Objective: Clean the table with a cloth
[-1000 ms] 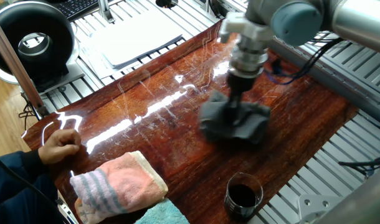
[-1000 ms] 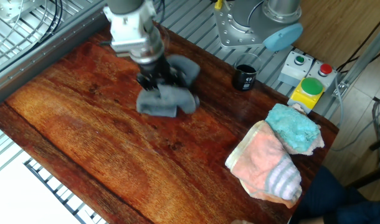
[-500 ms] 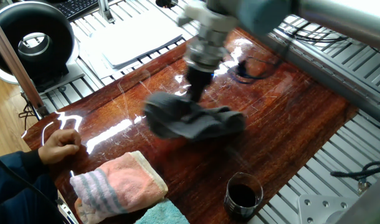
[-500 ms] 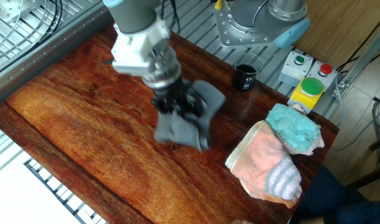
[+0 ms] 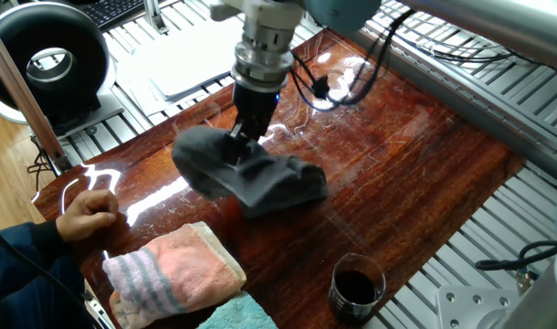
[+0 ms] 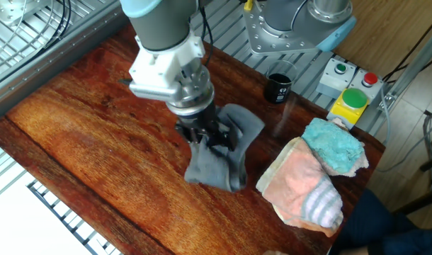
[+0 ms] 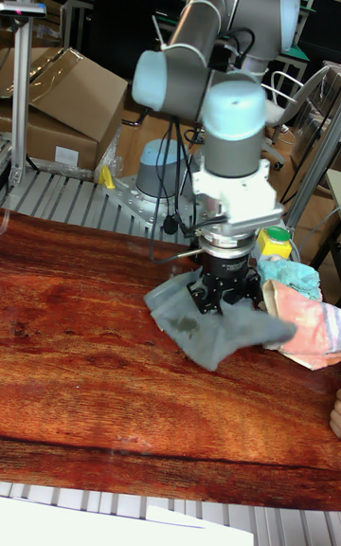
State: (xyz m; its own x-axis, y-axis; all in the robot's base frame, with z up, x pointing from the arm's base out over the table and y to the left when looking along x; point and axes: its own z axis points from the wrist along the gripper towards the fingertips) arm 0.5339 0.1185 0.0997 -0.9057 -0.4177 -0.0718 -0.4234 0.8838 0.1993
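Note:
The dark grey cloth (image 5: 251, 174) hangs rumpled above the glossy reddish-brown table (image 5: 415, 174), near its middle. My gripper (image 5: 242, 142) points down at a slant and is partly open, holding the cloth above the wood. From the other side the cloth (image 6: 219, 159) spreads out under the gripper (image 6: 205, 134) above the table (image 6: 88, 134). The tall view shows the cloth (image 7: 204, 328) fanned out below the gripper (image 7: 223, 300) above the table (image 7: 85, 356). The fingertips are buried in the folds.
A pink striped towel (image 5: 173, 270) and a teal cloth (image 6: 333, 145) lie at one table end, close to the grey cloth. A person's hand (image 5: 91, 210) rests on the table edge. A dark cup (image 5: 356, 285) stands near the rim. Button box (image 6: 347, 95) sits beyond.
The gripper has lifted the cloth and carried it across the table toward the pink towel and the person's hand, moving steadily over both earlier frames. The cloth hangs in folds on both sides of the gripper.

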